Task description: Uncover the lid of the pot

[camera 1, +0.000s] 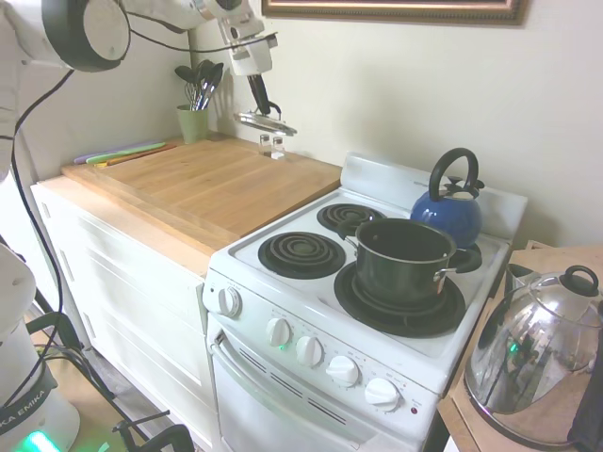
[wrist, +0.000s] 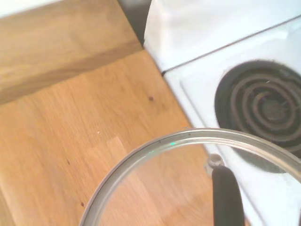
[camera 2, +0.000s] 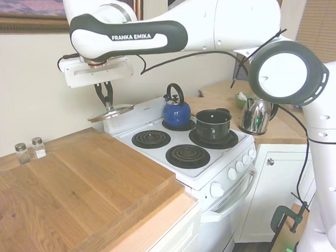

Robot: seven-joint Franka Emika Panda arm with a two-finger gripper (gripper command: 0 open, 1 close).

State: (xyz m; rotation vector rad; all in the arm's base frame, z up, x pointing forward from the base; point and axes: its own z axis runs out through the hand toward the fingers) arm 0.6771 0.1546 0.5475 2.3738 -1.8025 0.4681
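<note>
In the first exterior view, the gripper (camera 1: 259,102) hangs high above the back of the wooden counter (camera 1: 203,179), its fingers closed on the black handle of the lid (camera 1: 265,122), which hangs in the air slightly tilted, clear of every surface. 2 small shakers (camera 1: 271,145) stand on the counter just below it, and a green cup of utensils (camera 1: 194,121) sits near the wall further along. The pot (camera 1: 403,261) stands uncovered on the front burner of the white stove (camera 1: 311,320), well apart from the lid; a blue kettle (camera 1: 448,209) sits on the burner behind it and a shiny steel kettle (camera 1: 532,350) rests on the side counter beyond the stove. In the second exterior view, the gripper (camera 2: 105,98) comes down from the arm with the lid (camera 2: 111,112) clamped by its handle, hovering above the seam between the counter (camera 2: 82,183) and the stove (camera 2: 189,160). The open pot (camera 2: 213,124) sits on its burner beside the blue kettle (camera 2: 176,111), with the steel kettle (camera 2: 256,115) past it, and the 2 shakers (camera 2: 30,149) stand by the wall. In the wrist view, the lid's metal rim (wrist: 188,141) arcs across the frame with its dark handle (wrist: 227,197) rising from the bottom edge; beneath lie the counter's wood (wrist: 70,132) and a coil burner (wrist: 263,110) of the stove.
</note>
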